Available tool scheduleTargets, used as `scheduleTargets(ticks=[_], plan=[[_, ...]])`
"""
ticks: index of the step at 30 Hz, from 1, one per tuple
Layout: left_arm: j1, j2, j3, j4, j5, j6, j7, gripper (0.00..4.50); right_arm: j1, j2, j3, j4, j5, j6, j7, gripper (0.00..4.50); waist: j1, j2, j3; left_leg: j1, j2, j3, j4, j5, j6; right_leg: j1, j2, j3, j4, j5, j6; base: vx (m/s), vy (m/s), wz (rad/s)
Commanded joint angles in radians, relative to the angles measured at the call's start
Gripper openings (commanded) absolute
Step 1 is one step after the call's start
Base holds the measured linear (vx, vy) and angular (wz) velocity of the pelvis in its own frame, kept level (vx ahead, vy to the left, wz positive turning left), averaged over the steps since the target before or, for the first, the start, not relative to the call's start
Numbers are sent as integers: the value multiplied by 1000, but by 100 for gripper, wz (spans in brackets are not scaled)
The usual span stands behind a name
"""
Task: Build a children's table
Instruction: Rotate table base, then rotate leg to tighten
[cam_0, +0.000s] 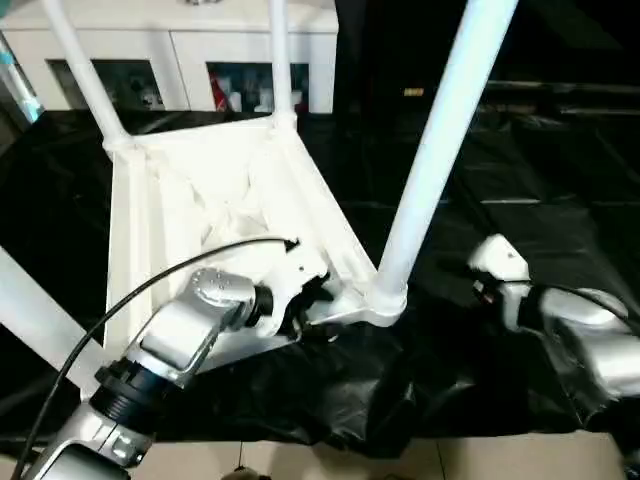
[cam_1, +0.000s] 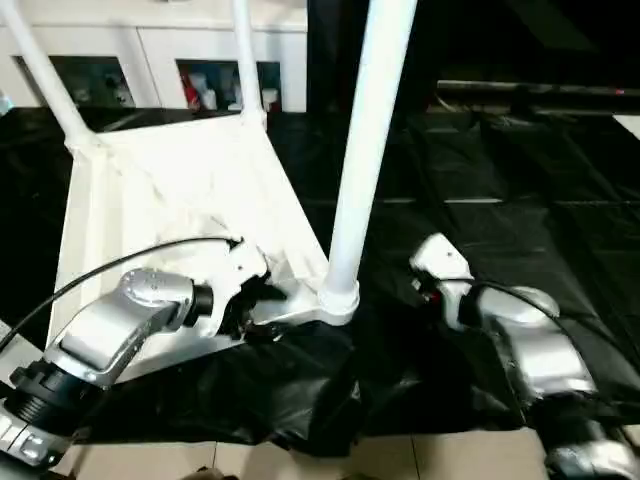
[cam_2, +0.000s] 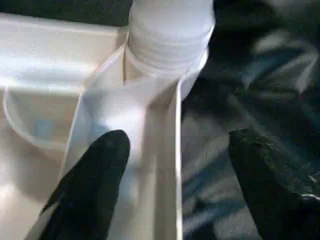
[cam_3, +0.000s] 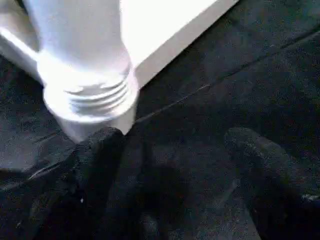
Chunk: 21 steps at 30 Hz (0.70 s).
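The children's table lies upside down on black sheeting: its white ribbed underside (cam_0: 200, 190) faces up. Two legs stand in the far corners (cam_0: 85, 70) (cam_0: 279, 55). A third leg (cam_0: 440, 140) rises from the near right socket (cam_0: 385, 300), and another leg (cam_0: 30, 315) crosses the left edge. My left gripper (cam_2: 177, 145) is open astride the tabletop's rim just beside that socket. One finger (cam_2: 100, 165) is inside the rim and the other (cam_2: 260, 170) is over the sheeting. My right gripper (cam_3: 175, 140) is open, low over the sheeting. It points at the leg's threaded base (cam_3: 95, 95).
A white cabinet (cam_0: 180, 60) with glass doors stands behind the table. Crinkled black sheeting (cam_0: 520, 180) covers the ground around it, and pale floor (cam_0: 400, 462) shows at its near edge. A black cable (cam_0: 150, 285) loops over my left forearm.
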Motion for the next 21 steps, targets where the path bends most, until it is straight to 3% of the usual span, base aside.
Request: scheduleTargets(ticks=[1,4,8,10,14,16,21], plan=[[-5,3,-7,-3,22,18,22,320,10,-20,15,-52,23,29,36,367,5,-9,-69,11,60,-36,-59,-129,89,53,-75,54,-80,-185,-218,0,0,0],[-11,-13,-4,23,34,32,57,286,63,-65,22,-181,73,113,105,367,7,-6,-69,10,60,-38,-61,-116,97,55,-71,54,-78,-159,-217,0,0,0],[-25,-33,-1,54,44,46,94,262,98,-85,28,-254,100,165,128,367,8,-6,-71,10,61,-39,-59,-126,96,53,-76,52,-81,-177,-217,0,0,0],[-27,-34,-3,57,46,46,96,247,102,-85,28,-260,99,167,126,367,8,-7,-70,10,60,-39,-60,-131,91,52,-76,52,-83,-189,-212,0,0,0],[-26,-46,1,66,43,49,95,211,123,-87,24,-290,97,189,118,367,7,0,-69,11,58,-40,-60,-147,81,51,-75,50,-88,-217,-206,0,0,0],[-30,-55,8,74,35,47,92,187,130,-94,23,-309,102,206,114,367,7,-4,-69,10,58,-40,-61,-153,80,51,-75,50,-90,-233,-196,0,0,0],[-30,-65,15,75,18,49,81,155,132,-96,21,-312,101,213,115,367,7,-2,-69,12,59,-42,-61,-169,71,50,-77,50,-94,-267,-186,0,0,0]])
